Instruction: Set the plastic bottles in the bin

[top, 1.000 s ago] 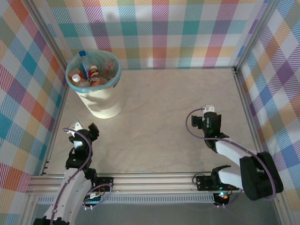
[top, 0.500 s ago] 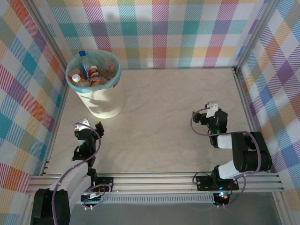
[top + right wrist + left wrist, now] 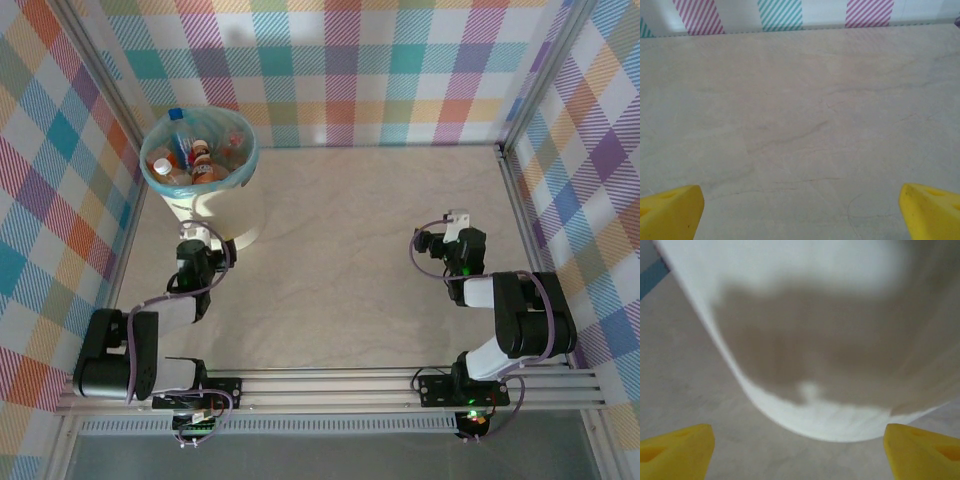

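The bin (image 3: 228,212), a white bucket with a pale teal bag over its rim, stands at the back left of the table. Several plastic bottles (image 3: 192,160) lie inside it, orange and brown, with red, white and blue caps. My left gripper (image 3: 208,238) hovers low, just in front of the bin's base, open. In the left wrist view the bin's white wall (image 3: 790,260) looms close and blurred above the empty left gripper (image 3: 800,455). My right gripper (image 3: 445,228) is at the right, open over bare table, and the right wrist view shows nothing between the right gripper's (image 3: 800,212) fingers.
Plaid walls close the table on three sides, with a metal frame rail (image 3: 330,385) along the near edge. Both arms are folded back near their bases. The marbled tabletop (image 3: 340,250) between the grippers is bare.
My left arm has folded back and its gripper has swung up to the foot of the bin. The right arm has drawn back and folded too, its gripper shifting slightly forward.
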### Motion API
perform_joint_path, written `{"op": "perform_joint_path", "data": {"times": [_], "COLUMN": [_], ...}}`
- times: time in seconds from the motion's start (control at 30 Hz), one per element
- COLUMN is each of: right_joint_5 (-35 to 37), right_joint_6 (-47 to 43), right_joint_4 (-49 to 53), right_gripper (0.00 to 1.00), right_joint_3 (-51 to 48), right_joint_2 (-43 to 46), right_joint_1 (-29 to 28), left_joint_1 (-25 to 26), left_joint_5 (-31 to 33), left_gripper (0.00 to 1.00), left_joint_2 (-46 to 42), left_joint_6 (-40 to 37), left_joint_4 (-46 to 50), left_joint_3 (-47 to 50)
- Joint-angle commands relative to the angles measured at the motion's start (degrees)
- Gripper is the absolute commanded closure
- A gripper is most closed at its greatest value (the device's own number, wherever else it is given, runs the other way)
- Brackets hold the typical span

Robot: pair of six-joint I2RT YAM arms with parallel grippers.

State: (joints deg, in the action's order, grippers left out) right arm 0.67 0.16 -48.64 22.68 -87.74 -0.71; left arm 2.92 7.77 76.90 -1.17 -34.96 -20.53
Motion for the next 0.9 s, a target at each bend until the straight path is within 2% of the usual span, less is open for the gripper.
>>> {"op": "perform_joint_path", "data": {"times": [0.0,0.1,0.17,0.27,0.4,0.43,0.47,0.87], "right_joint_5": [0.21,0.21,0.16,0.16,0.38,0.38,0.43,0.38], "right_joint_6": [1.15,1.11,1.16,1.13,1.15,1.15,1.15,1.15], "right_joint_4": [0.19,0.13,0.13,0.04,0.26,0.19,0.17,0.21], "right_gripper": [0.0,0.0,0.0,0.0,0.0,0.0,0.0,0.0], "right_joint_3": [0.44,0.37,0.35,0.35,0.44,0.44,0.44,0.44], "right_joint_2": [-0.19,-0.16,-0.16,-0.23,-0.23,-0.19,-0.23,-0.23], "right_joint_1": [0.27,0.3,0.25,0.27,0.25,0.26,0.22,0.23], "left_joint_1": [-1.1,-1.94,-1.95,-1.9,-0.69,-0.62,-0.38,-0.09], "left_joint_5": [-5.13,-8.6,-10.85,-11.01,-7.44,-6.95,-6.48,-6.19], "left_gripper": [0.12,0.12,0.12,0.12,0.1,0.01,0.0,0.0], "left_joint_2": [2.06,4.76,8.0,11.92,12.87,12.74,12.87,12.74], "left_joint_6": [-1.09,0.07,-0.13,-0.43,-0.43,-0.35,-0.41,-0.69], "left_joint_4": [-0.86,-1.3,-6.77,-9.69,-11.29,-10.52,-10.81,-10.19], "left_joint_3": [-3.46,-5.29,-4.28,-4.23,-3.73,-3.89,-3.9,-4.2]}}
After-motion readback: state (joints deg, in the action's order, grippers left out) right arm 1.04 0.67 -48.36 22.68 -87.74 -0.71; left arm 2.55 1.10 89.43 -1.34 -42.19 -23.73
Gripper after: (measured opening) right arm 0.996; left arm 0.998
